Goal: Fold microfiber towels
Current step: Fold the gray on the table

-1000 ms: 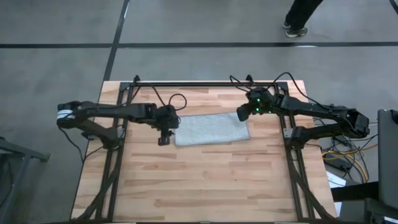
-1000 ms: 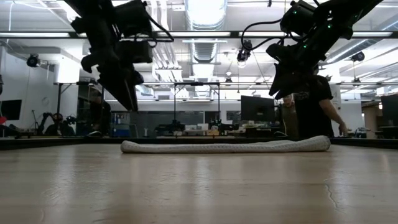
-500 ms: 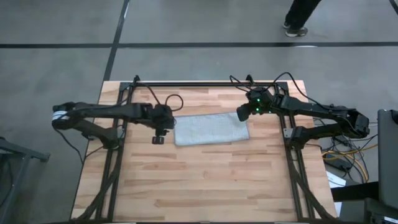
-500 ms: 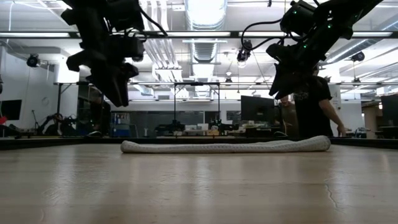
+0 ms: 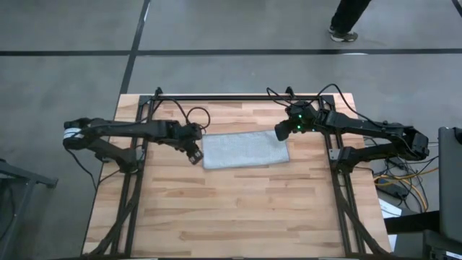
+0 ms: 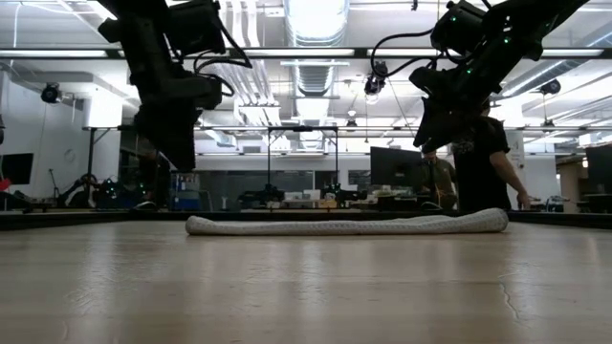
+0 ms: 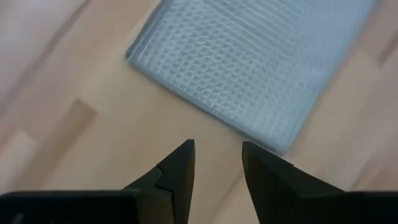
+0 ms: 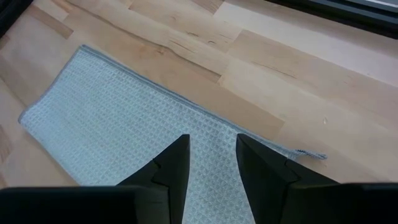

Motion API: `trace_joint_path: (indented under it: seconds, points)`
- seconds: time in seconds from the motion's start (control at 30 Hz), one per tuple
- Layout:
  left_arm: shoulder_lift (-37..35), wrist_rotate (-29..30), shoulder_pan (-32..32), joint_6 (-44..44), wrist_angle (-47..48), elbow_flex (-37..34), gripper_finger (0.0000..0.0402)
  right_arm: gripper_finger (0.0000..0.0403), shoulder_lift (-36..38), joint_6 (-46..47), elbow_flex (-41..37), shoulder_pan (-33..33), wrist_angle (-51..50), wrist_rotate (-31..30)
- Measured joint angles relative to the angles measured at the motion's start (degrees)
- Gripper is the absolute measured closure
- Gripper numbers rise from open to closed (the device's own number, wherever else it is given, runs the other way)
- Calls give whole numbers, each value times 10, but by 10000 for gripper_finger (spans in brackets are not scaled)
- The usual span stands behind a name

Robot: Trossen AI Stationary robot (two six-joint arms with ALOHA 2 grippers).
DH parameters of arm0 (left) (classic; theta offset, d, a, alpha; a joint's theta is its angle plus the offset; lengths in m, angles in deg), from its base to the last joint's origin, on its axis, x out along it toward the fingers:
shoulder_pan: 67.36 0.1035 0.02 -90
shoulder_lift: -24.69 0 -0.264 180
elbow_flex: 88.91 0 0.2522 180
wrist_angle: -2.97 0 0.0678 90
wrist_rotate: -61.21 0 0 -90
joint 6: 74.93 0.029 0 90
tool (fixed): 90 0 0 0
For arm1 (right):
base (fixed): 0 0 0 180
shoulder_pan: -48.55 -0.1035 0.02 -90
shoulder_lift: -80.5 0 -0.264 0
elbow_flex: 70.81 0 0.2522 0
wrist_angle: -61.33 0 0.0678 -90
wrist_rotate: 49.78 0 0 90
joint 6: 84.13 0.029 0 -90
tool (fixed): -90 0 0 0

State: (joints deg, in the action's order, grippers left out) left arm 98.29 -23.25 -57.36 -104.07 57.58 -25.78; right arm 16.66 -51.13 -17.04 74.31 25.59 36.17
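The light grey-blue microfiber towel (image 5: 245, 150) lies flat on the wooden table (image 5: 231, 217) as a rectangle, its long sides running left to right; in the low view it is a low band (image 6: 349, 225). My left gripper (image 5: 193, 154) hangs open above the table just off the towel's left end (image 7: 249, 68), with nothing between its fingers (image 7: 217, 152). My right gripper (image 5: 280, 133) hangs open above the towel's far right corner (image 8: 143, 137), clear of it (image 6: 426, 143), and its fingers (image 8: 213, 146) are empty too.
A black bar (image 5: 238, 97) and loose cables (image 5: 198, 115) run along the table's far edge. A person (image 6: 488, 162) stands beyond the far edge; their feet (image 5: 345, 32) show on the floor. Bare wood stretches from the towel to the near edge.
My left gripper has rolled about its own pointing line while staying above the table by the towel's left end. The towel and my right gripper have kept still.
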Motion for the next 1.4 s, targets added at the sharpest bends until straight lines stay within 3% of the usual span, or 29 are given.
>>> trace_joint_path:
  seconds: [0.27, 0.47, 0.83, 1.1, 1.4]
  points:
    - [0, -1, 1, -270, -18, 0, 264, 279, 0, 0, 0, 0, 0, 0]
    - [12, -3, 1, -333, -87, 0, 264, 281, 0, 0, 0, 0, 0, 0]
    - [85, -21, 1, -520, -78, 0, 264, 274, 0, 0, 0, 0, 0, 0]
    - [141, -78, 1, -553, -129, 0, 264, 283, 0, 0, 0, 0, 0, 0]
    - [155, -79, 1, -553, -132, 0, 264, 279, 0, 0, 0, 0, 0, 0]
